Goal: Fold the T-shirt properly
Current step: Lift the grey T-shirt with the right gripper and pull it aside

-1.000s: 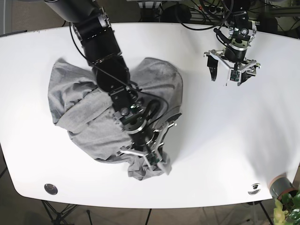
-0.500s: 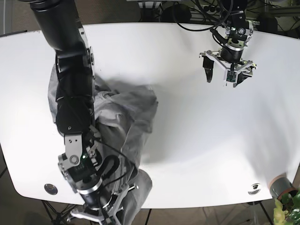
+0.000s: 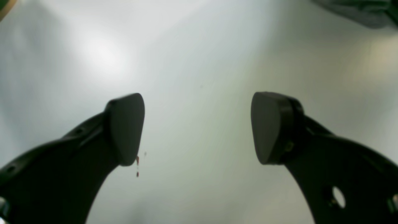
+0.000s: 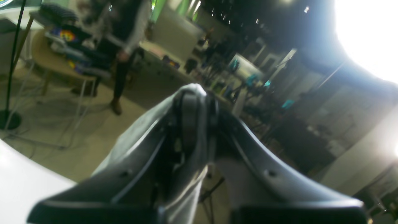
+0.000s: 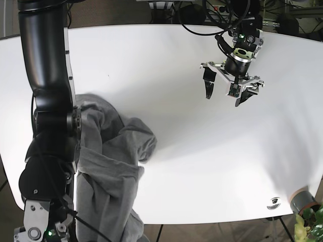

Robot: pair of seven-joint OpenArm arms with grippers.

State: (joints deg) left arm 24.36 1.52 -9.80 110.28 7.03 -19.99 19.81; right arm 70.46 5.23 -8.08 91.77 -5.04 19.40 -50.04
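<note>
Right claw point(image 4: 194, 102): jaws pressed together on a fold of the grey T-shirt point(image 5: 113, 166); in the right wrist view cloth wraps over the tips and trails down beneath them. That camera looks past the tabletop edge into the room, so the claw is raised high above the tabletop. In the base view the right arm point(image 5: 48, 126) runs down the left side and its wrist drops out of the bottom of the frame.

Change over the last second: the shirt was spread near the middle-left of the tabletop with the right arm bent over it. Now it has been dragged toward the near-left corner, bunched and rumpled, its near part lifted high by the right claw. Most of the tabletop it covered is bare.

Left claw point(image 3: 199, 127): jaws wide apart, nothing between them, bare white surface below. It has drifted slightly inward from the far right, but sits well apart from the shirt; only a grey scrap shows at the top right corner of the left wrist view.

Judgement: this reads as a pull to stretch or reposition the garment, not a fold. No fold is made yet; the shirt is more crumpled than flat and needs laying out first. Risk: cloth sliding off the edge.
</note>
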